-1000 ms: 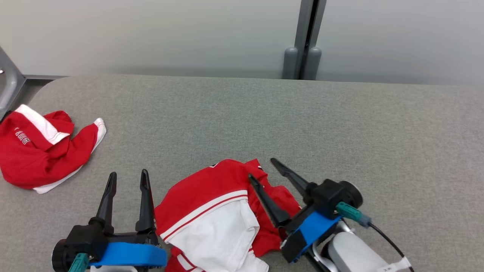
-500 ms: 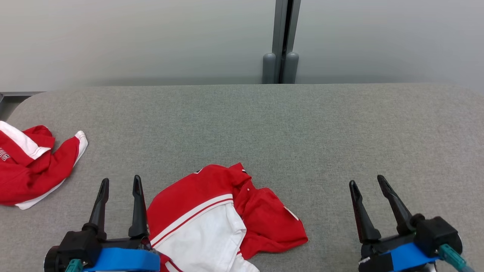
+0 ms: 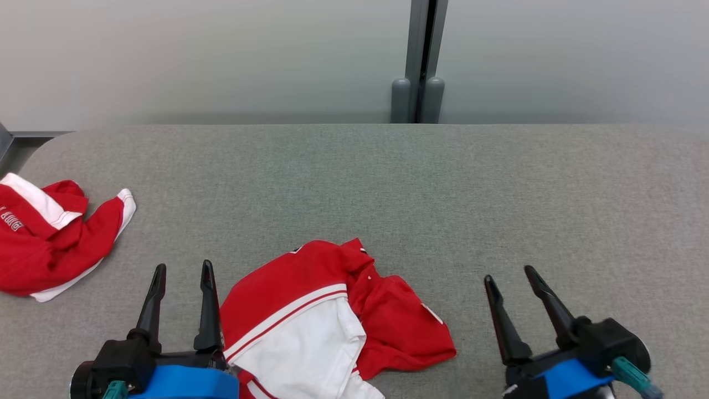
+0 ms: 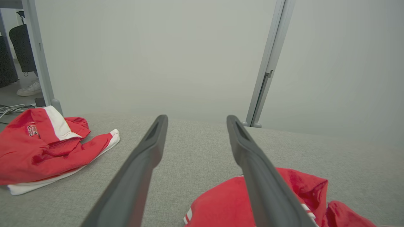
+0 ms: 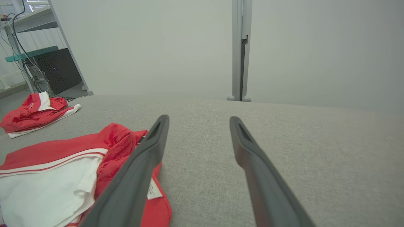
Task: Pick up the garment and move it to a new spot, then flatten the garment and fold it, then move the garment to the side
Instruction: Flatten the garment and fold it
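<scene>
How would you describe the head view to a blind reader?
A crumpled red and white fabric garment lies near the front of a grey cloth-covered table, between the open left tool and open right tool. A second red and white garment lies far left.

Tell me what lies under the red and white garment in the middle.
The garment rests on the grey table. Anything beneath its crumpled folds is covered and cannot be seen.
</scene>
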Robot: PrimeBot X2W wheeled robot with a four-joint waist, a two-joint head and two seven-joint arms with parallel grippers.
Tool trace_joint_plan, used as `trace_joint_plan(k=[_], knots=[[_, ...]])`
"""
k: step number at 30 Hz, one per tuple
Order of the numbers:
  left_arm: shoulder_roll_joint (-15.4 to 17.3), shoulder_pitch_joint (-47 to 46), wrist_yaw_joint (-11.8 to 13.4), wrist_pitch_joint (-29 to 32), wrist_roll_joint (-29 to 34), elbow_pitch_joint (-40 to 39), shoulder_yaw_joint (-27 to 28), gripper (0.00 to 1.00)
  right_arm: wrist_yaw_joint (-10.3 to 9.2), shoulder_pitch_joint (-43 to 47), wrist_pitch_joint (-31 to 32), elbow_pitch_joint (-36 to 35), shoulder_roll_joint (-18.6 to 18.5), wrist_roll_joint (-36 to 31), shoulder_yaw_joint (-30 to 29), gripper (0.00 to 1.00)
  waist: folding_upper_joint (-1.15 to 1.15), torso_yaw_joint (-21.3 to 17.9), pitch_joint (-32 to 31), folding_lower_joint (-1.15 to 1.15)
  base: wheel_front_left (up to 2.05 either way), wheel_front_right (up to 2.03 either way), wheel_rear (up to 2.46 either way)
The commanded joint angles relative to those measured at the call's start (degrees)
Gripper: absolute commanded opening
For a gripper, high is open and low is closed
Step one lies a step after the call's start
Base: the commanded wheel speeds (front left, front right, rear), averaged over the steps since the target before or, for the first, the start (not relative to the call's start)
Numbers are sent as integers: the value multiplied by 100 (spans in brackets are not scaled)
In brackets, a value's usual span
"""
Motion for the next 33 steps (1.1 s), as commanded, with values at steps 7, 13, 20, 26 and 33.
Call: trace_joint_plan(k=[7, 13, 20, 26, 33], knots=[[-4, -123, 7, -15, -5, 4, -64, 100, 3, -684, 344, 459, -181, -70, 648, 100, -1, 180, 79, 0, 0, 0, 0], [-4, -207, 32, -16, -67, 8, -153, 100, 2, -1286, 557, 1304, -307, -4, 1181, 100, -1, 413, 187, 0, 0, 0, 0], [-6, -307, 70, -15, -154, 14, -245, 100, 2, -1859, 520, 2694, -366, 110, 1610, 100, -1, 691, 330, 0, 0, 0, 0], [-5, -326, 116, -15, -211, 14, -298, 100, 2, -2262, 208, 3518, -272, 280, 1799, 0, -1, 811, 403, 0, 0, 0, 0], [-5, -219, 152, -15, -250, 12, -203, 100, 2, -2481, -201, 3796, -225, 545, 1552, 0, -1, 664, 339, 0, 0, 0, 0]])
